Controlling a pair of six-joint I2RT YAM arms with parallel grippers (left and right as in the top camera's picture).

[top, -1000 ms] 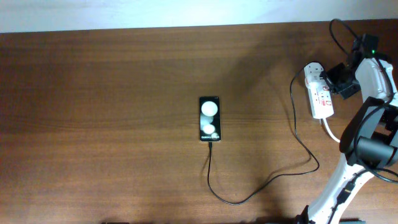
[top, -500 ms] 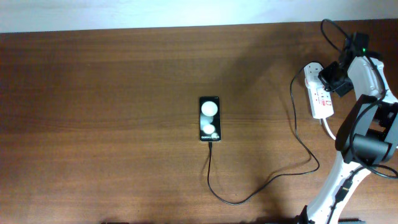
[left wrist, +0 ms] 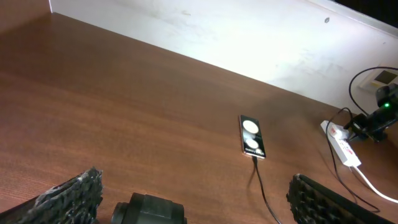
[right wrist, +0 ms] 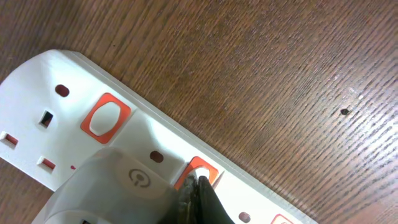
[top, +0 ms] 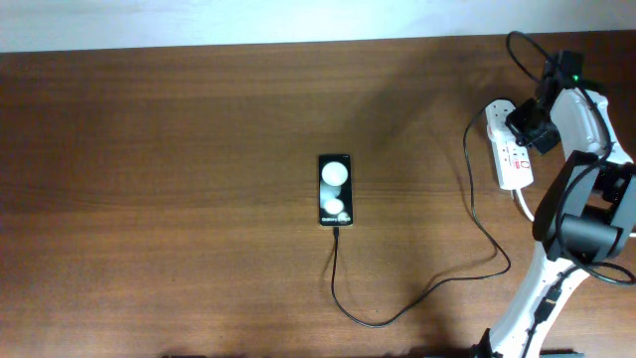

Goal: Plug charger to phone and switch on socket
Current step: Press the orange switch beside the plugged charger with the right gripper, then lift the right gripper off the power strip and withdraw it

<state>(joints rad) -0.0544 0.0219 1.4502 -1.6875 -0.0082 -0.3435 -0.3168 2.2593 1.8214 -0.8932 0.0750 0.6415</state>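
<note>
The black phone point(top: 335, 189) lies mid-table with the thin black charger cable point(top: 437, 283) plugged into its near end; it also shows in the left wrist view point(left wrist: 252, 135). The cable runs right and up to a white plug adapter point(right wrist: 118, 193) seated in the white socket strip point(top: 512, 149). My right gripper point(right wrist: 198, 186) is shut, its fingertips pressed together on the red-framed switch point(right wrist: 202, 169) next to the adapter. My left gripper point(left wrist: 193, 202) is open and empty, well above table height, far from the phone.
The strip's thick white cord point(top: 527, 211) trails toward the right arm's base. Another red-framed switch point(right wrist: 104, 118) sits further along the strip. A pale wall point(left wrist: 249, 37) borders the table's far edge.
My right gripper has moved left, across the socket strip. The phone, cable and left arm have not moved.
</note>
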